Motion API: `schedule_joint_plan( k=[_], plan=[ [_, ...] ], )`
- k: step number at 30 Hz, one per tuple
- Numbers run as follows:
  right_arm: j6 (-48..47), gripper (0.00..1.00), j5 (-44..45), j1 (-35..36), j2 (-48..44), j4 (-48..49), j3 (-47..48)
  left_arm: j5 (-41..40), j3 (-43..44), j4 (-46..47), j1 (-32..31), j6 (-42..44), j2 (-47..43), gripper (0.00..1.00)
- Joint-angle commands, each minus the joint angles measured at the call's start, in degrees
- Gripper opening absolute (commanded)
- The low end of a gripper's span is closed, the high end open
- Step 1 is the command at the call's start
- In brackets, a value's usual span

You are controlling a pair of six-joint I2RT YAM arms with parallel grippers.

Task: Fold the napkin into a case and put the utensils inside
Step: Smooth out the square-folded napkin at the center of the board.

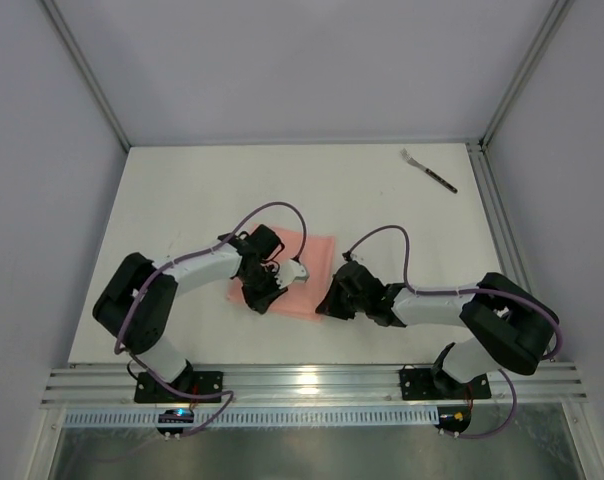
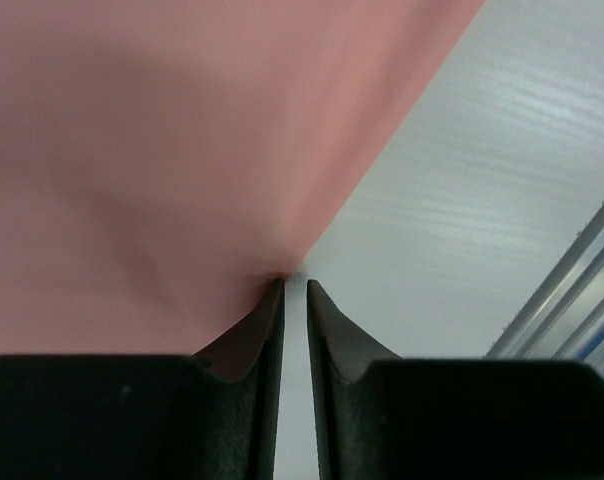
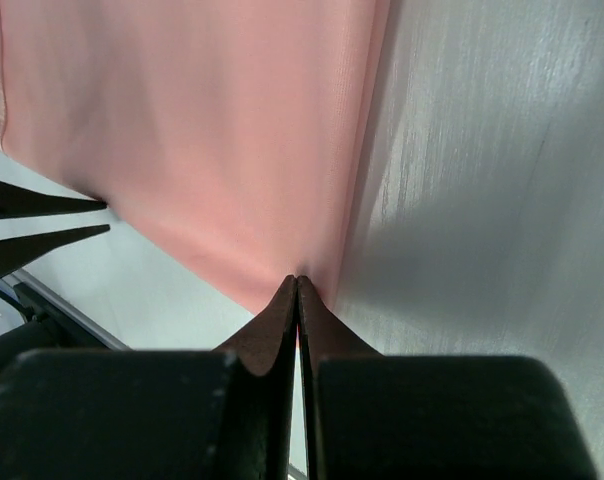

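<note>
The salmon-pink napkin [image 1: 310, 256] lies flat on the white table between my two arms. My left gripper [image 1: 258, 298] is at its near edge, partway in from the left corner. In the left wrist view the napkin [image 2: 182, 150] comes up to the tips of my left gripper [image 2: 294, 283], whose jaws stand a narrow gap apart with bare table showing between them. My right gripper [image 1: 328, 303] is at the near right corner. In the right wrist view my right gripper [image 3: 297, 280] is shut on the napkin [image 3: 212, 120] edge. The fork [image 1: 429, 170] lies at the far right of the table, well away from both grippers.
A metal rail [image 1: 312, 385] runs along the table's near edge by the arm bases. Grey walls and frame posts close in the back and sides. The left gripper's fingertips [image 3: 92, 206] show at the left edge of the right wrist view, beside the napkin's edge.
</note>
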Motion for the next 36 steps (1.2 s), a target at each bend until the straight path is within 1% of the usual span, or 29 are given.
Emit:
schedule_joint_plan(
  k=[1, 2, 3, 5, 6, 7, 8, 9, 10, 12, 13, 15, 20, 25, 29, 36],
  plan=[
    [-2.66, 0.04, 3.74, -0.23, 3.40, -10.14, -2.28, 5.73, -0.65, -9.66, 2.09, 6.32, -3.44, 0.17],
    [-2.84, 0.04, 3.74, -0.23, 3.57, -10.31, -1.93, 7.93, 0.05, -11.70, 2.09, 7.83, -5.36, 0.18],
    [-3.19, 0.04, 3.74, -0.23, 3.66, -10.58, -1.66, 11.78, 1.62, -13.46, 2.09, 9.06, -6.25, 0.19],
    [-3.54, 0.04, 4.00, -0.23, 3.84, -11.10, -0.61, 13.57, 3.21, -14.97, 2.09, 9.43, -8.09, 0.20],
    [-3.72, 0.04, 4.09, -0.23, 3.93, -11.54, -0.26, 13.75, 3.92, -14.27, 2.09, 8.29, -8.11, 0.20],
    [-3.72, 0.04, 4.09, -0.15, 4.01, -11.72, 0.09, 13.15, 5.05, -12.96, 2.09, 6.80, -8.11, 0.20],
    [-3.81, 0.04, 4.09, -0.15, 4.02, -11.90, 0.18, 11.75, 5.50, -9.03, 2.09, 2.52, -7.58, 0.20],
    [-3.81, 0.04, 4.18, -0.23, 4.02, -11.98, 0.27, 10.43, 5.85, -6.90, 2.09, 0.31, -6.27, 0.19],
    [-3.81, 0.04, 4.09, -0.23, 4.02, -11.99, 0.19, 7.72, 6.47, -4.88, 2.09, -1.46, -5.13, 0.19],
    [-3.72, 0.04, 4.09, -0.23, 4.10, -11.81, 0.10, 5.76, 7.17, -1.45, 2.00, -4.45, -1.10, 0.17],
    [-3.63, 0.04, 4.00, -0.23, 4.02, -11.81, 0.10, 3.93, 7.87, -0.82, 1.92, -5.24, 0.32, 0.17],
    [-3.63, 0.04, 4.00, -0.23, 3.93, -11.72, 0.10, 2.69, 8.49, 0.15, 1.74, -6.04, 3.74, 0.16],
    [-3.28, 0.04, 4.35, -0.23, 3.75, -11.81, -0.25, -2.67, 6.22, -0.20, 1.48, -4.47, 6.13, 0.13],
    [-3.10, 0.04, 4.53, -0.15, 3.75, -11.63, -1.13, -7.77, 0.33, -0.64, 2.00, -1.66, 1.84, 0.13],
    [-2.58, 0.04, 4.27, -0.23, 3.75, -10.50, -2.36, -9.54, -2.31, -1.43, 4.11, 0.19, -0.28, 0.13],
    [-2.05, 0.04, 3.65, -0.15, 4.28, -9.35, -3.07, -11.20, -3.28, -2.84, 11.58, 3.00, -2.92, 0.13]
  ],
)
